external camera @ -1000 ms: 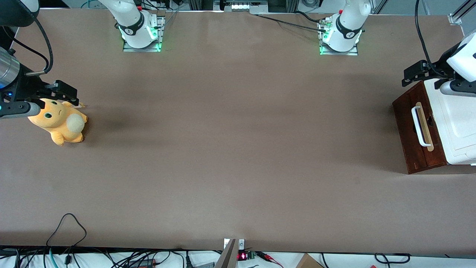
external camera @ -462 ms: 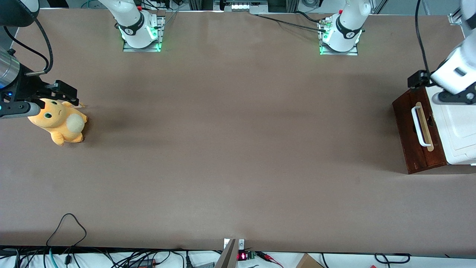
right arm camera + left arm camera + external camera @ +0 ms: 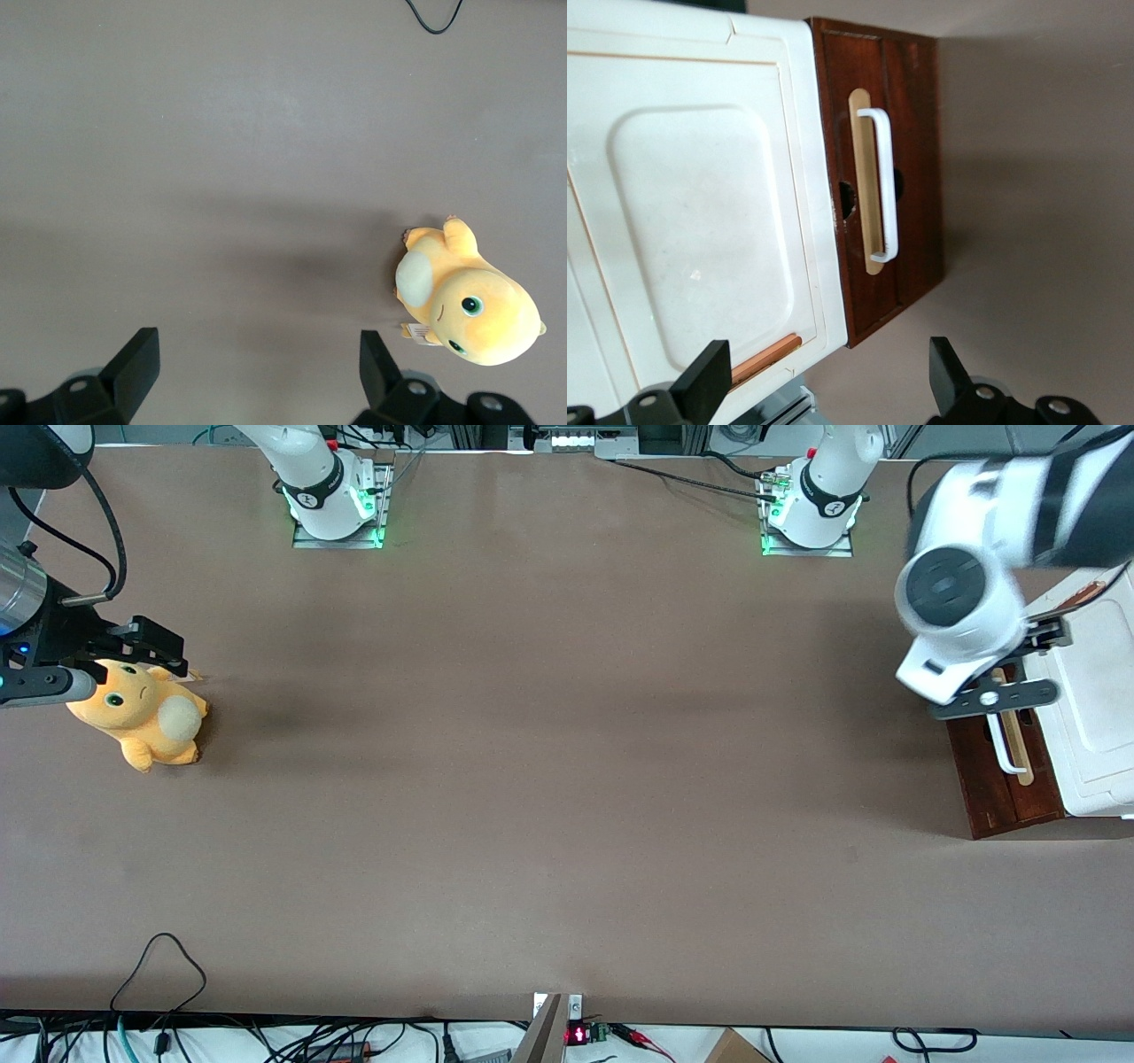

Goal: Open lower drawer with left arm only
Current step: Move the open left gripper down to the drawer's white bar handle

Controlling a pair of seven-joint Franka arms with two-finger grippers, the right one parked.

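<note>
The left arm [image 3: 966, 593] reaches over the cabinet at the working arm's end of the brown surface [image 3: 549, 779], its big white wrist joint covering part of the drawer front in the front view. The gripper [image 3: 824, 385] hangs above the cabinet with its two black fingers [image 3: 709, 376] spread wide and holding nothing. In the wrist view one finger sits over the white cabinet top [image 3: 700, 230], near its edge where a thin copper-coloured strip [image 3: 766, 359] shows, and the other finger sits over bare surface in front of the cabinet; the dark reddish-brown front of the lower drawer [image 3: 908, 177] falls between the two, though nearer the finger over the bare surface. The drawer's white bar handle [image 3: 883, 186] lies on its pale wood strip, well clear of both fingertips and not touched by either. The drawer front appears flush with the cabinet body, so it looks shut, though from this steep angle a small gap could be hard to make out. In the front view the handle [image 3: 1005, 744] is only partly visible below the grey bracket of the wrist. Toward the parked arm's end of the surface lies an orange plush toy [image 3: 142, 713].
</note>
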